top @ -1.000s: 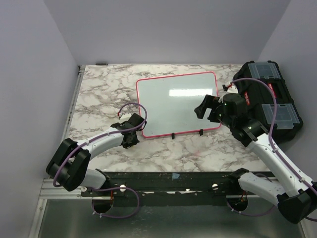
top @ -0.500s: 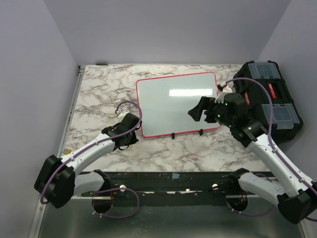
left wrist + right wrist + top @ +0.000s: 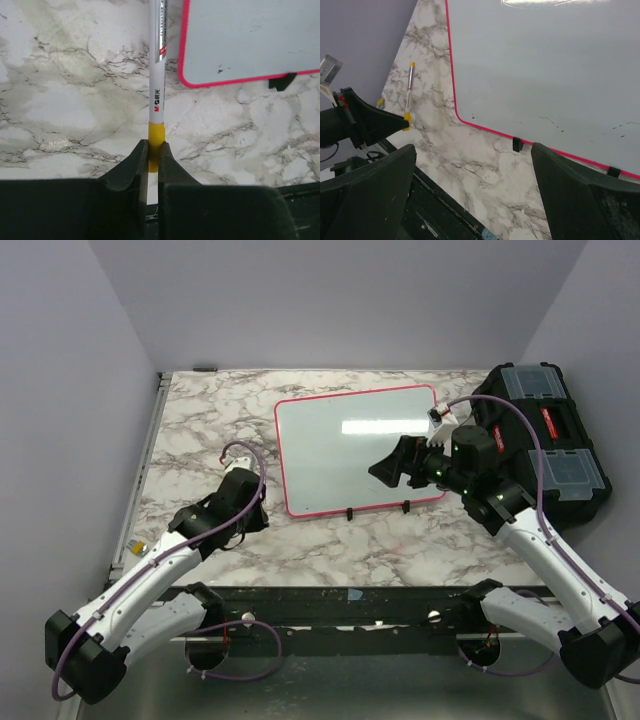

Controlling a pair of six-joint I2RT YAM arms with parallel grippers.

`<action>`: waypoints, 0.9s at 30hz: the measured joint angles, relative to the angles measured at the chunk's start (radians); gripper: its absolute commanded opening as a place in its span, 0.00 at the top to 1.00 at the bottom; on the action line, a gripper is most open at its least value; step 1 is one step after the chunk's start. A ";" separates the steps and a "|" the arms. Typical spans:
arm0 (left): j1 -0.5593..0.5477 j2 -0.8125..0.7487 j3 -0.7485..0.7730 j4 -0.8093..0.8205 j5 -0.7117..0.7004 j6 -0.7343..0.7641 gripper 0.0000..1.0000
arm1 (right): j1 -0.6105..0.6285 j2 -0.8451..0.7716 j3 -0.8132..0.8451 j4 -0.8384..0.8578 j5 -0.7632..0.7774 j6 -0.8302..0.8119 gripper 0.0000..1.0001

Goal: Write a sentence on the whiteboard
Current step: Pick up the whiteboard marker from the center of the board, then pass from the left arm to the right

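Whiteboard (image 3: 358, 450) lies flat mid-counter (image 3: 200, 430), pink-red rim all round. Left pincer (image 3: 154, 150) sits off the board's near-left corner, apart from it, jaws closed tight on the yellow end of a white marker (image 3: 156, 75). The barrel points out over bare marble just beside the rim. Right pincer (image 3: 385, 468) hangs above the board's near-right part, jaws spread wide, holding nothing. Count: one board, one marker, two black clips on its near edge (image 3: 349, 513) (image 3: 406, 506), one black toolbox (image 3: 545, 440) at far right. The marker's far end is cut off in the left wrist view. Board face is pale with glare; a few dark specks show near the near edge, possibly smudges, and no lettering is legible.
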 measured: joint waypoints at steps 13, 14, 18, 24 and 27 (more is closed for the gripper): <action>0.000 -0.077 0.187 -0.080 0.277 0.361 1.00 | 0.000 0.050 0.029 0.022 -0.190 -0.032 0.00; 0.000 -0.082 0.189 -0.079 0.296 0.381 1.00 | 0.000 0.056 0.037 0.022 -0.212 -0.037 0.00; 0.000 -0.074 0.219 -0.071 0.372 0.461 1.00 | 0.000 0.078 0.061 0.023 -0.314 -0.045 0.00; -0.007 -0.052 0.265 -0.003 0.431 0.561 1.00 | 0.000 0.092 0.066 0.024 -0.392 -0.026 0.00; -0.012 -0.027 0.286 0.006 0.473 0.613 1.00 | 0.000 0.092 0.066 0.031 -0.409 -0.005 0.00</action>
